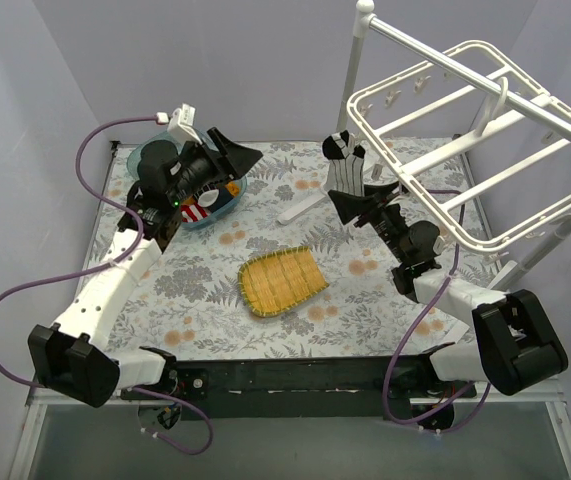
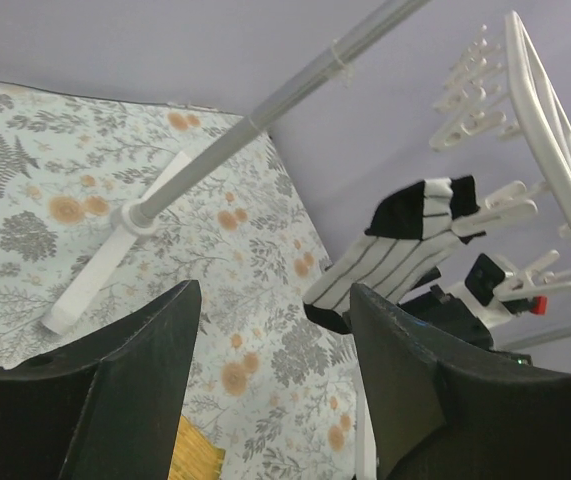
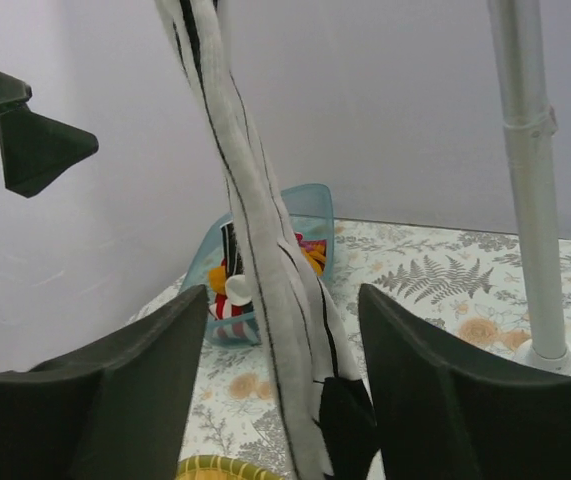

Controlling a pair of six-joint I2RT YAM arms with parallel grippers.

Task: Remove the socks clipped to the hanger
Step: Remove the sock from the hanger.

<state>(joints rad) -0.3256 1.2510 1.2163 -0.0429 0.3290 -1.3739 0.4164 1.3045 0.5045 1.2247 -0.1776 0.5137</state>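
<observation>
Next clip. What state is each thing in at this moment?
Hanger: hung up, nearly stripped.
Right hand: open, gripping nothing.
Sock: clipped on, dangling inside the right hand.
Left hand: open, empty.
Bin: upright, loose socks inside.
Mat: lying flat, nothing on it.

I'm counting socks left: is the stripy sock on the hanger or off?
On: the sock hangs from a clip on the hanger.
</observation>
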